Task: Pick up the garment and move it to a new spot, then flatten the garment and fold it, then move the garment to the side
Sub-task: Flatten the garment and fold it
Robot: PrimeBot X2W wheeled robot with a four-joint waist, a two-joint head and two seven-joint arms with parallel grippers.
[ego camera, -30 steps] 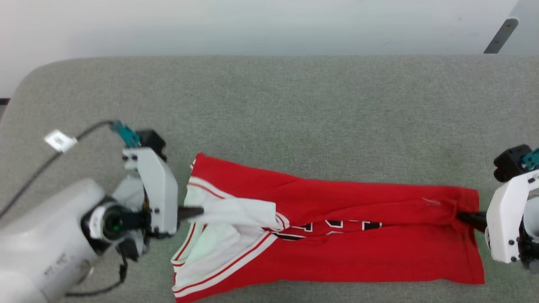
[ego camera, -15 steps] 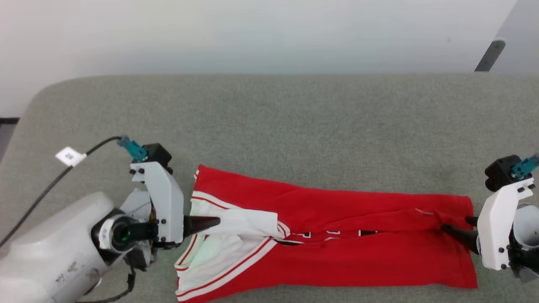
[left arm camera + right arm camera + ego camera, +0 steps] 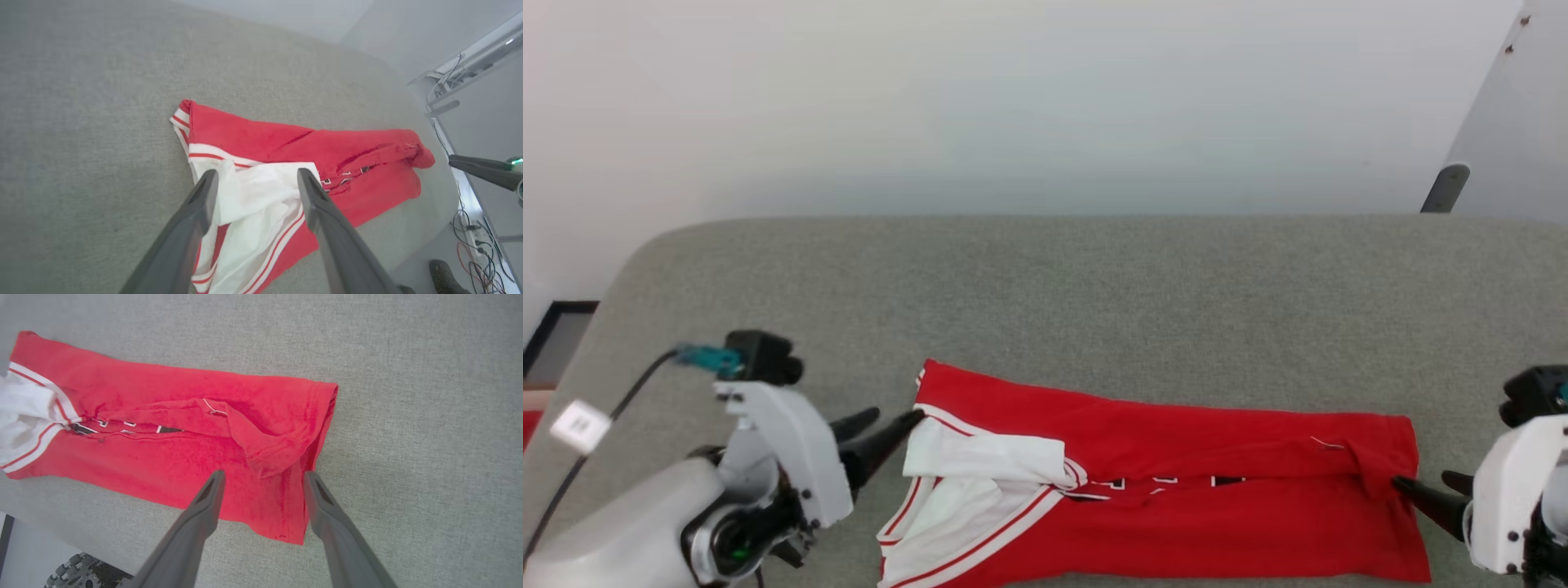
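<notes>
Nearest us, our left gripper stands with its 2 fingers spread wide and holds nothing. Its tips sit just beside the striped collar end of the garment. In its own wrist view the left gripper frames the loose white sleeve, though we cannot tell whether the tips touch it.

Our right gripper is spread just as wide and equally empty, 1 tip at the red hem end. From that wrist, the right gripper brackets a rumpled flap of hem.

Between the 2 claws the garment lies as 1 long narrow band, folded lengthwise along the near edge of the grey table, with dark lettering showing in the crease.

We judge the lengthwise fold to be laid and the end-to-end fold to be next. That calls for tidying the sleeve and flap, then pinching 1 end and carrying it over the other.

Beyond, the table runs to a pale wall.
</notes>
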